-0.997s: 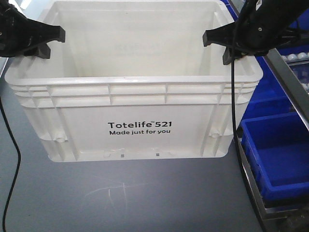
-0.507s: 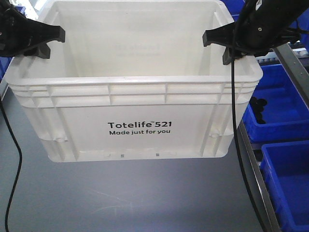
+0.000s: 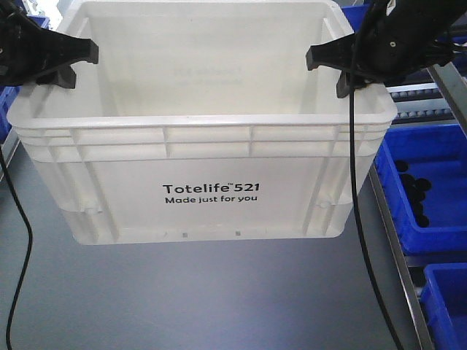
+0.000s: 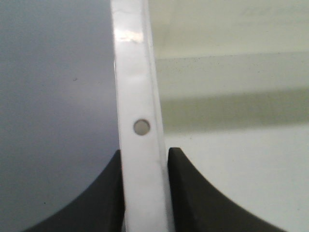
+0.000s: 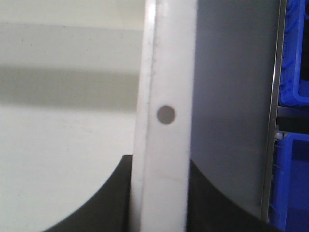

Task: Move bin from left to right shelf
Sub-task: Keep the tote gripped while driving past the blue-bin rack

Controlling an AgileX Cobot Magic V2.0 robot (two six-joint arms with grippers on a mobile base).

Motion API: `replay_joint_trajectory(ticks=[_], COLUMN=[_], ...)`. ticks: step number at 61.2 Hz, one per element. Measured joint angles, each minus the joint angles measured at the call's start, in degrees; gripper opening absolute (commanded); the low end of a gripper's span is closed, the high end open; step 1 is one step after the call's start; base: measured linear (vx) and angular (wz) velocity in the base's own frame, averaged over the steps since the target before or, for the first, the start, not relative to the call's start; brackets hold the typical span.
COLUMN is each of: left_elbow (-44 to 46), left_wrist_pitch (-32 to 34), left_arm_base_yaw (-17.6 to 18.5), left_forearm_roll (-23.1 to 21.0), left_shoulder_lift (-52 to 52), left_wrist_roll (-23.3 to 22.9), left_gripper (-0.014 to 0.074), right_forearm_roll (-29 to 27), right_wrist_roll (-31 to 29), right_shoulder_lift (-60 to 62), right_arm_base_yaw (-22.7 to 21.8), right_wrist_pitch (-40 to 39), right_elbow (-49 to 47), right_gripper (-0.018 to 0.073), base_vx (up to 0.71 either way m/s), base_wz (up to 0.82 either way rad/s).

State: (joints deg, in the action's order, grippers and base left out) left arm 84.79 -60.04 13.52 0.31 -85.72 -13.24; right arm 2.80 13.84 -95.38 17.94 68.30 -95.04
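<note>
Left tool [image 3: 76,64], right tool [image 3: 327,71] pinch upright bin [image 3: 211,146] rims; print faces camera.

Front view: near, high, angled down onto the large white ribbed plastic bin [image 3: 204,146]. Wrist views: very close, each facing down one of its side rims [image 4: 140,96], shared with the front view.

The bin [image 3: 211,153] is plain white, with black lettering on its front. The left gripper [image 3: 73,65] and right gripper [image 3: 327,73] are black. The smaller bins [image 3: 438,168] are blue, one holding black round pieces [image 3: 416,191]. The surface [image 3: 219,299] is grey.
</note>
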Motion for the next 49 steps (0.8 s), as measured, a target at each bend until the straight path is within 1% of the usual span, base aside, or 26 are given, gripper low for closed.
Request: replay_joint_trajectory(ticks=[22,49], left_elbow=[0.0,0.0], left_wrist_pitch=[0.0,0.0], left_arm_base_yaw=[0.0,0.0], left_forearm_roll=[0.0,0.0], left_shoulder_lift=[0.0,0.0], left_wrist_roll=[0.0,0.0], left_gripper=[0.0099,0.0099], right_forearm_roll=[0.0,0.0], right_wrist_roll=[0.0,0.0], right_shoulder_lift=[0.0,0.0], right_arm_base_yaw=[0.0,0.0], right_wrist_pitch=[-0.1,-0.1], right_elbow=[0.0,0.0], right_gripper=[0.001,0.001], base_vx=[0.25,0.25], base_wz=[0.02,-0.05])
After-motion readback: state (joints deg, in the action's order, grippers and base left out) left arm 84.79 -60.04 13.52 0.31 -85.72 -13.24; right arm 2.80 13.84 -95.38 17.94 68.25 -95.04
